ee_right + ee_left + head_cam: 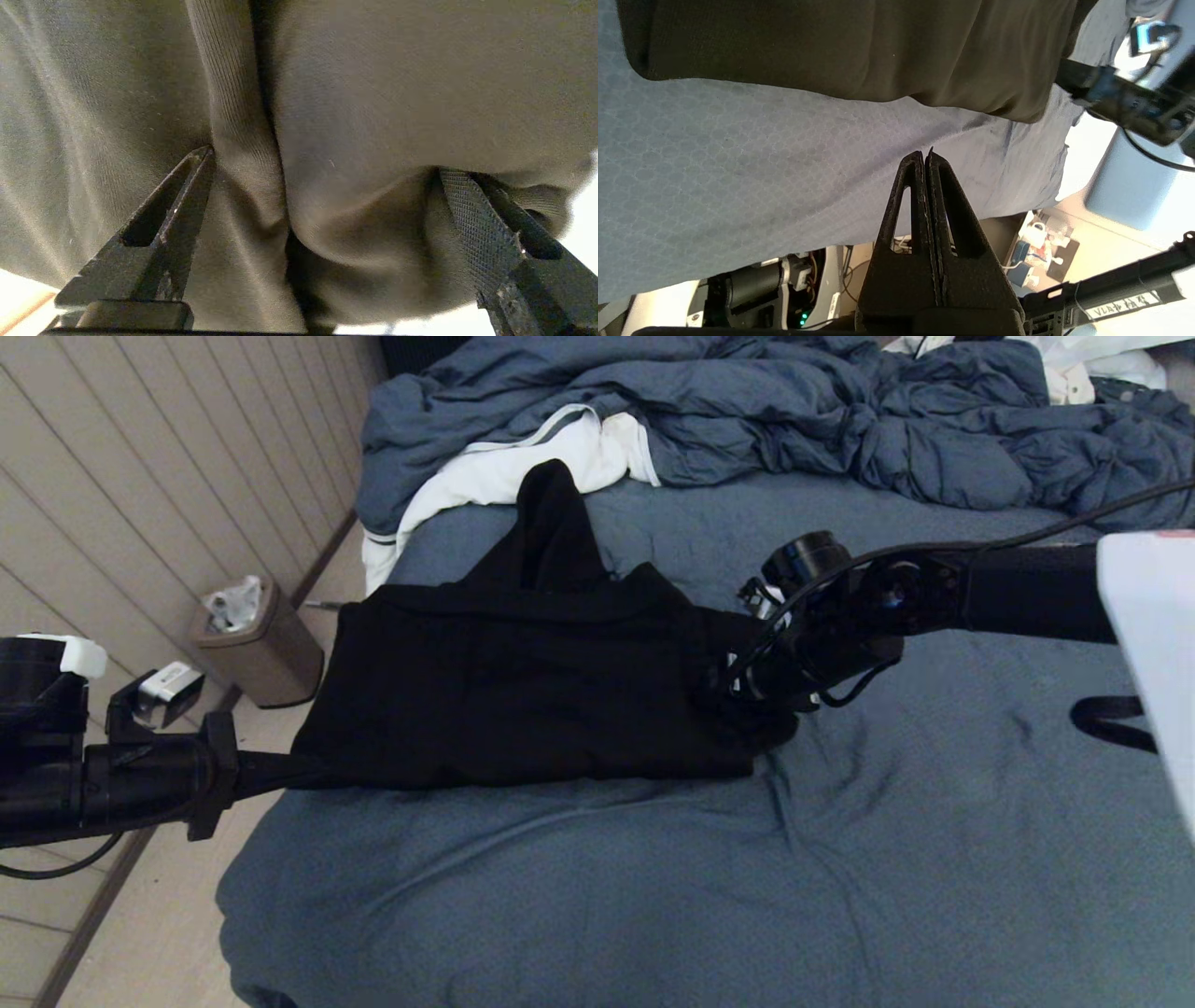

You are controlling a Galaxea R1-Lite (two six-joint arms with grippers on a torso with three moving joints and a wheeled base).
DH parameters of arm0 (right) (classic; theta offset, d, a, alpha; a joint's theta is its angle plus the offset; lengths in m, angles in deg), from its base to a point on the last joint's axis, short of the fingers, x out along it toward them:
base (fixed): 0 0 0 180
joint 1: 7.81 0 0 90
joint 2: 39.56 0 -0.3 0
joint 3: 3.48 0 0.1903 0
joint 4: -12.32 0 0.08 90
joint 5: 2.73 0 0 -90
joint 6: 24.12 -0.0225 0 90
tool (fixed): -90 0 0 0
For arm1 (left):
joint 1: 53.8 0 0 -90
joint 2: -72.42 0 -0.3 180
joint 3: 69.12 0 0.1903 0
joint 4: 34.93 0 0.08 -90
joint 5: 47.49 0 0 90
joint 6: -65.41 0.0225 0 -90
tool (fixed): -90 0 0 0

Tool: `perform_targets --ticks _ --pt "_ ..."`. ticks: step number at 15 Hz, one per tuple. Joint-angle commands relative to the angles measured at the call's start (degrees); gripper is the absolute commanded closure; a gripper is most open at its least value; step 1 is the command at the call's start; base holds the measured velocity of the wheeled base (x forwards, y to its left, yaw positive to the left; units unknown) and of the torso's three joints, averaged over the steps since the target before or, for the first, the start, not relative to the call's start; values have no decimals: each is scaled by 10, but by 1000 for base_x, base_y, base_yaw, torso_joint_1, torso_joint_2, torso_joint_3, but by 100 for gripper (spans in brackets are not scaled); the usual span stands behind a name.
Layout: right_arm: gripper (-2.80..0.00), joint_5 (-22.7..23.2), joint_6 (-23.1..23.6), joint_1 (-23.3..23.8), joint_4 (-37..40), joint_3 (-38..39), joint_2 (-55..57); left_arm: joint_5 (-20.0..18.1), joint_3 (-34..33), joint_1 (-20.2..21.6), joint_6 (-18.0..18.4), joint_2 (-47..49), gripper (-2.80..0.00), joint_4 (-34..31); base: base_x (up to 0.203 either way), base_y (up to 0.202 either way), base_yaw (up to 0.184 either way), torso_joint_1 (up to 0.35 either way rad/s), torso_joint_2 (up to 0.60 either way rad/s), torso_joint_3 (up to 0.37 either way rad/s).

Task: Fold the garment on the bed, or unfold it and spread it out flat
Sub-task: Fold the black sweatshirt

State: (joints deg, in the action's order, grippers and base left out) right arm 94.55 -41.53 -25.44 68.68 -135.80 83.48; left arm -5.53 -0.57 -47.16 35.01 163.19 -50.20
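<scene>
on bed (579, 896), folded garment (523, 691), right gripper (322, 186) spread

Almost nothing here can be read. The only lettering is on a white label (1122, 305) stuck to a black bar (1111, 284) at about four o'clock in the left wrist view. It shows a short run of dark characters, slightly tilted and beginning "VLA". No brand, number or sign is legible elsewhere.
</scene>
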Motion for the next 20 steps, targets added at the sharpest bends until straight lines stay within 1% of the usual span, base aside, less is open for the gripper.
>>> perform_targets --ticks 1,4,8,12,17,20 --pt "-280 1 -1 -8 2 -9 22 -3 0 0 -3 1 0 1 0 0 0 0 0 0" --pt "-280 1 -2 -11 1 -29 43 -2 0 0 -2 2 0 1 0 0 0 0 0 0" --pt "-280 -2 -1 -7 4 -29 44 -2 1 0 -2 5 0 1 0 0 0 0 0 0" --pt "-280 -3 18 -9 10 -30 44 -2 2 0 -2 8 0 1 0 0 0 0 0 0" --pt "-280 -3 15 -3 10 -30 34 -2 2 0 -2 9 0 1 0 0 0 0 0 0" --pt "-280 -3 15 0 20 -29 -5 -2 2 0 -2 9 0 1 0 0 0 0 0 0"
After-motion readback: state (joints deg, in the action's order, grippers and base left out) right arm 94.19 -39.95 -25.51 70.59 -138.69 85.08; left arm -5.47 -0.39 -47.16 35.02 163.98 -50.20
